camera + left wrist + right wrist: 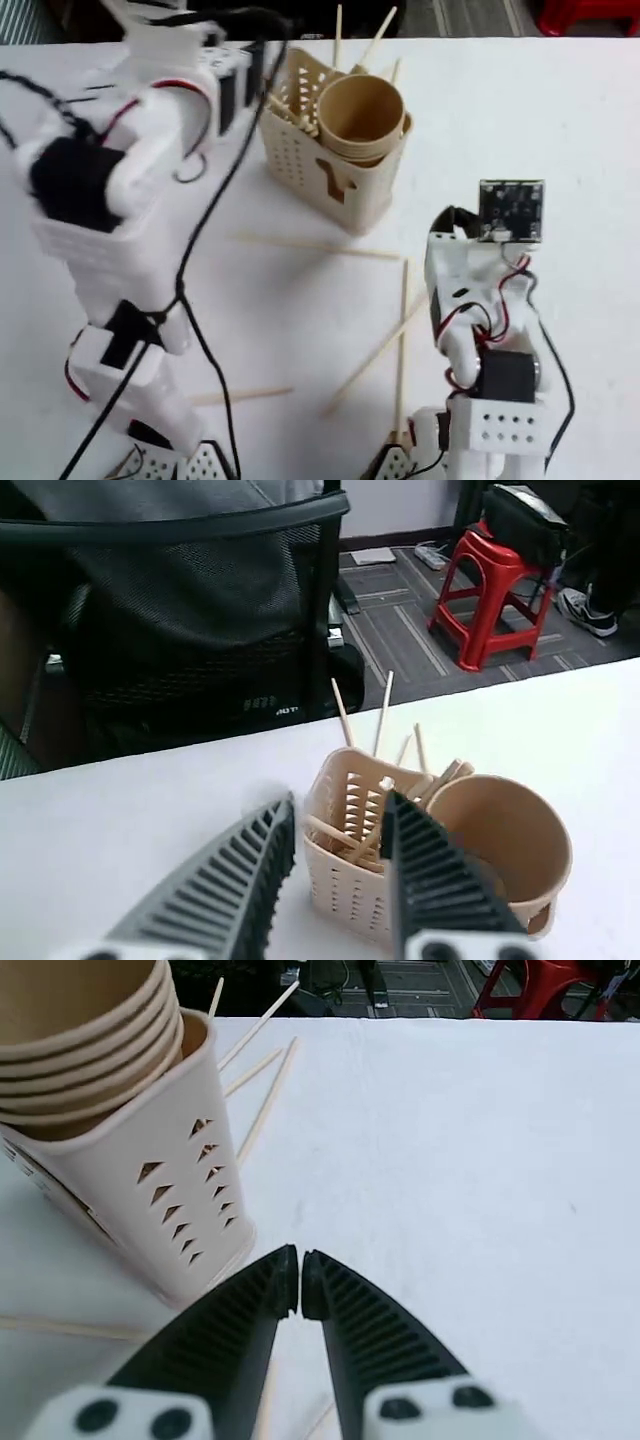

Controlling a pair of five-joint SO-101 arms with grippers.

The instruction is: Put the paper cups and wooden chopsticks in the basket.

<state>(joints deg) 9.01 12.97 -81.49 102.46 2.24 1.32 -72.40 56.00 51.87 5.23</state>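
The white desk point(560, 130) has two arms on it. The left arm point(110, 170) is stretched far out. The right arm point(480, 330) is reached out over the desk, its tool beside the basket.

The basket point(370, 195) is pale perforated plastic and stands upright. It sits just past the tips of the left tool point(337, 810), framed in the gap between them. It is also just ahead of the right tool point(299, 1265), off to one side of its tips and not touching.

The paper cups point(360, 110) are a nested stack, already standing in one compartment of the basket. They look light, thin-walled and easy to crush. A gentle pinch at the rim would be the place to hold them.

The left tool is spread wide with nothing in it. The right tool has its fingertips closed together, or all but, with nothing between them.

Some wooden chopsticks point(382, 715) poke up out of the basket's other compartment, beyond the left tool. I count four loose chopsticks flat on the desk:
- One point(320, 245) lies crosswise, near the right tool.
- Two point(403, 340) lie alongside the right arm, behind its tool.
- One point(240, 396) lies well behind the left tool, by that arm's base.

The loose ones should be light, stiff and thin, and likely to roll. Lying flush on the desk, each needs the tips set down on either side of it. I would pinch near mid-length so it does not swing.
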